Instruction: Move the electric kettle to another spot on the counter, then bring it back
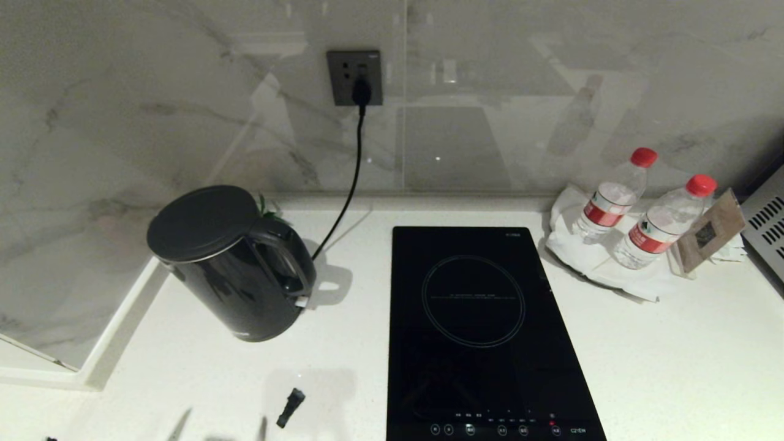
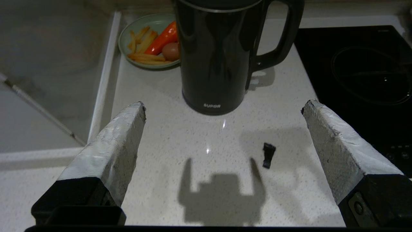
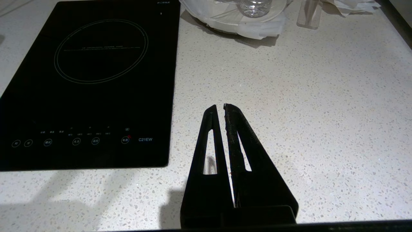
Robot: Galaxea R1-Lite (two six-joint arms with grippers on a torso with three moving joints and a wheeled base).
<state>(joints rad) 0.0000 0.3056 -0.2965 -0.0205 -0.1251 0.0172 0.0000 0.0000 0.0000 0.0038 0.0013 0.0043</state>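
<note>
Table (image 1: 674, 367) is filling most of the head frame, hob (image 1: 484, 331) sitting centre. Kettle (image 1: 236, 263) is standing upright at left centre on the table, handle facing the hob, cord (image 1: 350, 184) running up to the wall socket (image 1: 355, 76). Two water bottles (image 1: 637, 214) are sitting at the upper right. Left gripper (image 2: 223, 106) is hovering short of the kettle, jaws spread wide, holding nothing. Right gripper (image 3: 222, 108) is hanging over bare table right of the hob, jaws closed, empty. Small black piece (image 1: 290, 407) is lying at bottom left.
</note>
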